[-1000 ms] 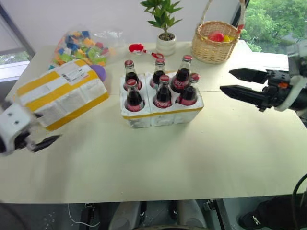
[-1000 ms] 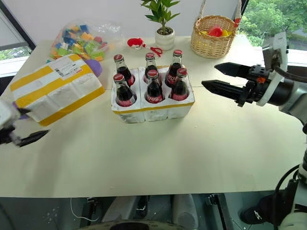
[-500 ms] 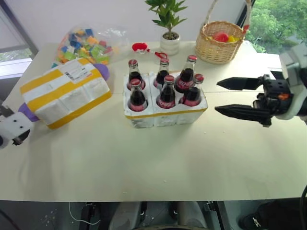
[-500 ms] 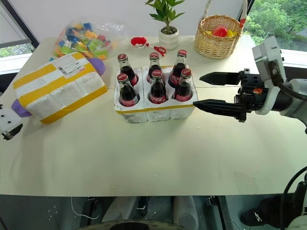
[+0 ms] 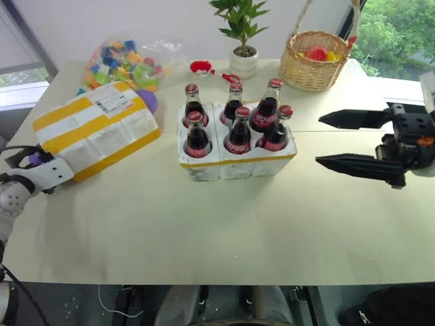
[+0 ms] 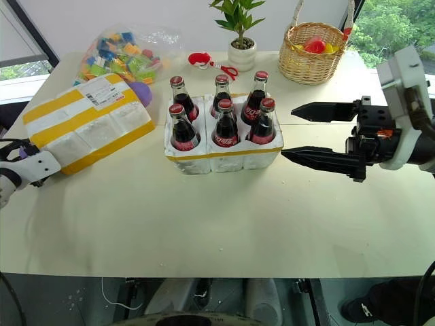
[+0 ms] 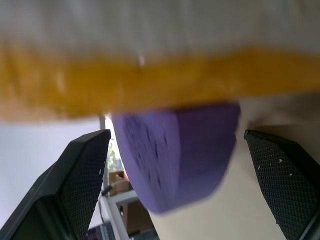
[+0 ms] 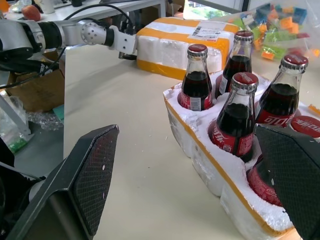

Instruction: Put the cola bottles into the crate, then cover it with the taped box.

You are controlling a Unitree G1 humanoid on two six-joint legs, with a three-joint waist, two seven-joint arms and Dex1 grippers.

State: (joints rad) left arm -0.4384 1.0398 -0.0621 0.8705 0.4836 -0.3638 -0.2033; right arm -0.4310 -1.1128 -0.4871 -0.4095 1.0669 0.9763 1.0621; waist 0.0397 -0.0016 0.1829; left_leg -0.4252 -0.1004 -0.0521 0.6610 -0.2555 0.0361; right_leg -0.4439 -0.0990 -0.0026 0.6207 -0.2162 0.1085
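Approach by the left claw (image 6: 8, 151) is the change: a second ago it sat low at the near-left edge of the counter (image 6: 204, 224), and it has since come forward to the near-left end of the taped box (image 6: 85, 122), fingers spread and released. Its wrist view has a purple object (image 7: 177, 152) between the fingers, under the box's yellow band; contact cannot be confirmed. In my judgement, loading is finished and the cover step is starting.

The taped box, one in number, lies tilted at the left of the counter, label up. Behind it is one bag of coloured blocks (image 6: 122, 58).

At centre, one crate (image 6: 224, 153) stands on the counter with six cola bottles (image 6: 225, 125) upright, one per well; no well is vacant. Behind are one red toy (image 6: 204, 61) and one potted plant (image 6: 241, 37), and further right one woven basket (image 6: 319, 51).

The right claw (image 6: 299, 132) has come slightly nearer the crate and hangs just beside its right end, released, grasping nothing.
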